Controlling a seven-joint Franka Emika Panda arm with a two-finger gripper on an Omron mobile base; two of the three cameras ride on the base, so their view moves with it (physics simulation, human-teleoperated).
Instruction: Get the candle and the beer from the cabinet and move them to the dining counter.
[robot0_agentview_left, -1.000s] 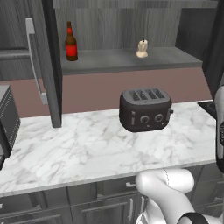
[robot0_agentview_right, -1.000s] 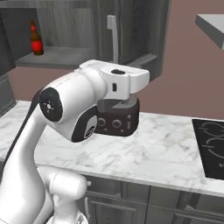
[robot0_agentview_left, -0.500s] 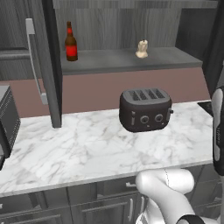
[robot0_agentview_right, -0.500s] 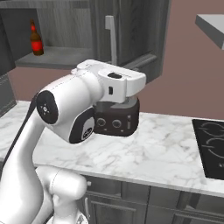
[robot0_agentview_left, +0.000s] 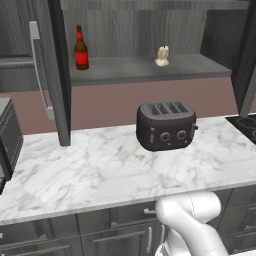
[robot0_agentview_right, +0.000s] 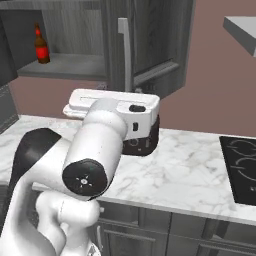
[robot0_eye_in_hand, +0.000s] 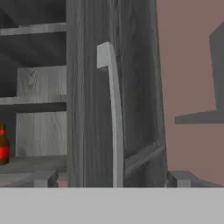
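— Where are the bottle and the candle?

— I see both on the bottom shelf of the open cabinet (robot0_agentview_left: 140, 70). The beer (robot0_agentview_left: 81, 48) stands upright near the shelf's left end; the candle (robot0_agentview_left: 162, 56) sits well apart from it, right of the middle, toward the back.

— And your gripper?

— My gripper (robot0_eye_in_hand: 111, 179) is spread wide with nothing between the fingers, facing the cabinet door's silver handle (robot0_eye_in_hand: 114, 122). Below the shelf, a toaster (robot0_agentview_left: 166, 125) sits on the marble counter (robot0_agentview_left: 90, 170).
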